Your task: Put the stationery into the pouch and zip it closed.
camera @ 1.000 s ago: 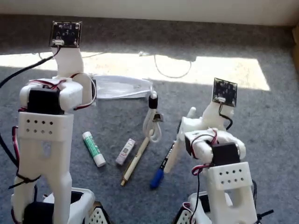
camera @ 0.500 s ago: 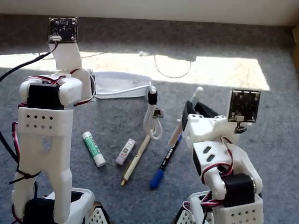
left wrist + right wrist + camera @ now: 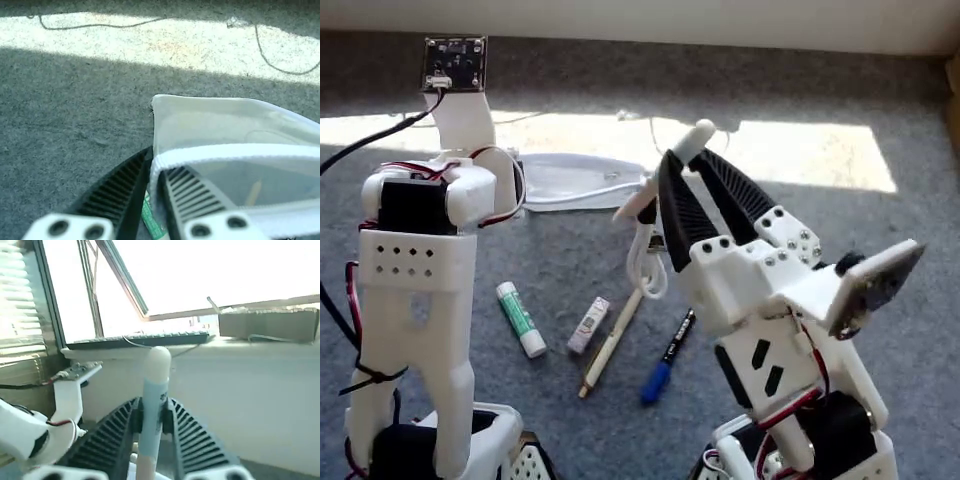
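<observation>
I see left gripper (image 3: 151, 162) clamped on white zip edge (image 3: 225, 152) of translucent pouch (image 3: 220, 125). Green-labelled glue stick (image 3: 150, 220) below jaws. Grey carpet (image 3: 65, 115); cable (image 3: 270, 55) across sunlit strip.

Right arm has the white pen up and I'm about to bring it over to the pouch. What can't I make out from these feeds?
Translucent white pouch: in the high view the left arm covers the end it grips, so mouth width is unclear.
Pouch contents: blurred shapes behind the wall in the left wrist view.
White pen in the right gripper: lower end cut off by the right wrist view's edge.
</observation>
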